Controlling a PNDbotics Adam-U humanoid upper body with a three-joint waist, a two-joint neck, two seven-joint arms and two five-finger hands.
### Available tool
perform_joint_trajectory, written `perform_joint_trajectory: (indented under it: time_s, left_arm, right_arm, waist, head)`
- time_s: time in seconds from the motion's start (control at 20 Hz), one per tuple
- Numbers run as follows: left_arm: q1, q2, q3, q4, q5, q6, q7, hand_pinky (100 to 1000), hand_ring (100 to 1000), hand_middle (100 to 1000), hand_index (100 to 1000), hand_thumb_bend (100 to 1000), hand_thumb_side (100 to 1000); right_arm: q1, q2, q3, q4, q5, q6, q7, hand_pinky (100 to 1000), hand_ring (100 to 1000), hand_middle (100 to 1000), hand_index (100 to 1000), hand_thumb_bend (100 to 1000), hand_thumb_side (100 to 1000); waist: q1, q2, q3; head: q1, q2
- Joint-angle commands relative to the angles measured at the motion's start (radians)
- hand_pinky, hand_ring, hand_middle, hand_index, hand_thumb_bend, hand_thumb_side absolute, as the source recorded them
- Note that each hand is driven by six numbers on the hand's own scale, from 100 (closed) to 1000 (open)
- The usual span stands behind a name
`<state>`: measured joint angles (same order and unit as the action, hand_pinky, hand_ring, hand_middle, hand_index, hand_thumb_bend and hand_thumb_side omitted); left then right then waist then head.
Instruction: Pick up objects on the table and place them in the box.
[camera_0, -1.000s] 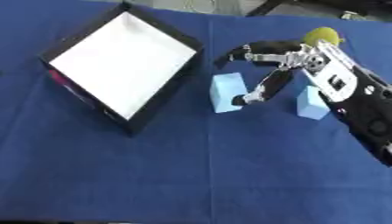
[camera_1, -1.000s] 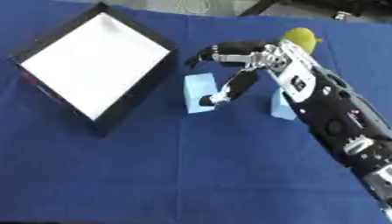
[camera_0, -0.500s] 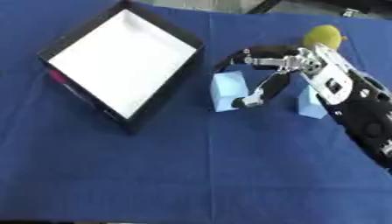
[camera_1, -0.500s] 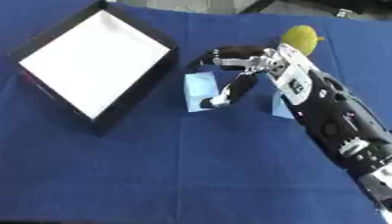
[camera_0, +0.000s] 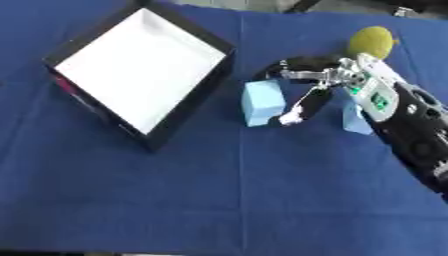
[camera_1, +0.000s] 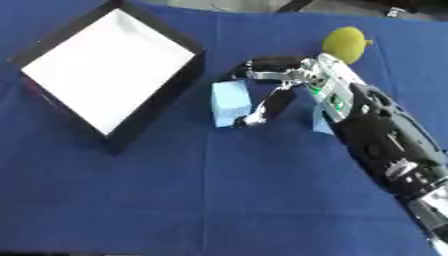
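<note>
Here the right hand (camera_0: 337, 82) comes in from the right side over the blue surface (camera_0: 219, 200), and its fingers (camera_0: 293, 112) are spread around a light blue block (camera_0: 262, 102). One finger goes over the far end of the block and another comes down on its right side, with a black tip near the lower corner. I judge this as a hand still open around the block; the block is not lifted. The left hand is not visible in any view.

The block looks like foam or light plastic, so it is probably light and a little stiff, not fragile. Its faces are flat and smooth, so taking it on two opposite long faces, near the middle, seems the best place; at a corner it may turn or slip out.

A second light blue block (camera_1: 320, 123) lies just beside the forearm, partly hidden under it. Further away, a yellow-green round object (camera_0: 371, 42), maybe a fruit, lies near the far edge; it will roll easily and needs a wider hold.

The black box (camera_0: 188, 112) with a white inside stands at the left, turned askew, well apart from the block.

No label or writing can be read on the objects.
</note>
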<state>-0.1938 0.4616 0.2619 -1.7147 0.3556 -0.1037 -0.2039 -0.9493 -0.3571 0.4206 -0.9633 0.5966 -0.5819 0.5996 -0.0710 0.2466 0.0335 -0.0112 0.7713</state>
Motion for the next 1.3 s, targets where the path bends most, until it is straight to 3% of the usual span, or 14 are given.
perform_joint_trajectory:
  time_s: [0.05, 0.15, 0.25, 0.3, 0.45, 0.6, 0.9, 1.05, 1.25, 1.3]
  left_arm:
    - [-0.011, 0.014, 0.004, -0.015, -0.007, -0.004, -0.005, 559, 784, 728, 657, 100, 654]
    - [-0.012, 0.014, 0.003, -0.014, -0.008, -0.004, -0.007, 560, 784, 727, 655, 100, 655]
    - [-0.012, 0.014, 0.002, -0.014, -0.008, -0.005, -0.009, 559, 783, 727, 654, 100, 655]
    - [-0.012, 0.014, 0.002, -0.013, -0.008, -0.005, -0.010, 559, 782, 726, 653, 100, 654]
    - [-0.010, 0.015, 0.001, -0.013, -0.010, -0.004, -0.012, 560, 781, 724, 651, 100, 655]
    - [-0.006, 0.017, 0.001, -0.011, -0.011, -0.003, -0.014, 559, 779, 721, 648, 100, 655]
    - [0.000, 0.023, 0.002, -0.011, -0.007, -0.005, -0.010, 556, 776, 718, 645, 100, 665]
    - [0.001, 0.024, 0.003, -0.011, -0.003, -0.008, -0.008, 556, 776, 718, 645, 100, 649]
    - [0.002, 0.025, 0.003, -0.011, -0.002, -0.009, -0.007, 556, 776, 718, 645, 100, 649]
    - [0.002, 0.025, 0.003, -0.011, -0.002, -0.009, -0.007, 557, 777, 718, 645, 100, 645]
  right_arm:
    - [-0.014, -0.006, -0.017, 0.006, 0.013, -0.198, 0.202, 1000, 866, 694, 924, 456, 490]
    - [-0.015, -0.002, -0.022, 0.013, 0.012, -0.196, 0.203, 1000, 828, 606, 878, 456, 465]
    - [-0.017, 0.002, -0.026, 0.023, 0.005, -0.190, 0.205, 1000, 817, 581, 859, 417, 455]
    - [-0.018, 0.002, -0.029, 0.026, -0.005, -0.186, 0.206, 1000, 789, 528, 808, 322, 409]
    - [-0.020, -0.003, -0.035, 0.017, -0.055, -0.163, 0.204, 1000, 762, 485, 757, 242, 401]
    - [-0.025, -0.020, -0.031, -0.018, -0.120, -0.132, 0.197, 1000, 698, 423, 670, 100, 409]
    - [-0.074, -0.099, -0.005, -0.145, -0.334, -0.083, 0.225, 1000, 586, 349, 588, 100, 323]
    - [-0.098, -0.134, -0.016, -0.191, -0.449, -0.064, 0.257, 1000, 582, 347, 587, 100, 319]
    - [-0.102, -0.144, -0.022, -0.214, -0.494, -0.036, 0.289, 1000, 582, 347, 587, 100, 319]
    - [-0.103, -0.145, -0.023, -0.217, -0.498, -0.032, 0.292, 971, 526, 320, 566, 100, 234]
  waist:
    - [0.013, 0.004, 0.003]
    - [0.015, 0.005, 0.004]
    - [0.015, 0.006, 0.004]
    - [0.015, 0.005, 0.003]
    - [0.013, 0.003, 0.001]
    - [0.011, -0.002, -0.001]
    - [0.009, -0.018, -0.009]
    - [0.011, -0.022, -0.010]
    - [0.011, -0.023, -0.010]
    - [0.012, -0.023, -0.009]
  head:
    - [-0.004, -0.001]
    - [-0.006, -0.001]
    - [-0.006, -0.001]
    - [-0.007, -0.001]
    - [-0.005, -0.001]
    - [-0.001, -0.001]
    - [0.012, -0.001]
    - [0.012, -0.001]
    - [0.013, -0.001]
    - [0.012, -0.001]
